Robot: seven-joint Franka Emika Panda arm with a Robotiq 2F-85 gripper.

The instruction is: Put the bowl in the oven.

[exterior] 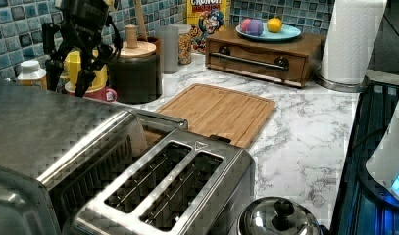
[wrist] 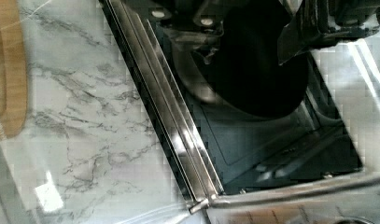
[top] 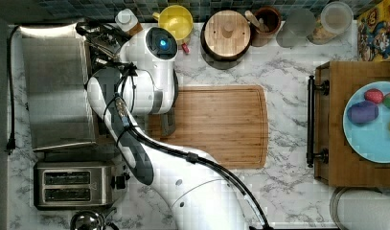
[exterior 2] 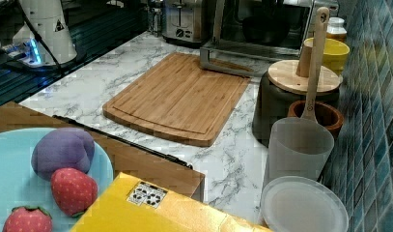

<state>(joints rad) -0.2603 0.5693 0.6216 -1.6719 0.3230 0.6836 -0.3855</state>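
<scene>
Fingers (wrist: 318, 28) of the gripper (wrist: 248, 46), black and blurred, loom closest in the wrist view; they stand wide apart, and nothing is clamped between them. The bowl (wrist: 255, 65), round and plain black, lies beyond them, framed in the gap between the two; no finger can be seen to touch it. It sits at the mouth of the oven (top: 56, 86), above dark glass and beside a bright steel rail of the let-down door; whether it rests on the door or on the rack inside, I cannot tell. Marble counter (wrist: 89, 121) runs along the door's edge.

In the left view the gripper hangs over the oven's far end, its fingers splayed and pointing down, in front of the yellow mug (exterior: 87, 66).

Readable writing is scarce; the cereal box (exterior: 207, 17) shows "CRUNCH" in pale letters over a cartoon captain; in the right view a square black-and-white code is printed on its yellow side, too small to read; the arm's white base (exterior 2: 47, 29) carries a small warning triangle.

In the top view, taking the cutting board (top: 216, 124) as the dial's centre: oven at nine o'clock; two-slot toaster (top: 73, 184) at eight; yellow mug at eleven; dark pot with a wooden lid (top: 226, 33) at twelve; cereal box at two; wooden drawer unit (top: 334, 124) with a blue plate (top: 365, 143) of toy fruit at three.
</scene>
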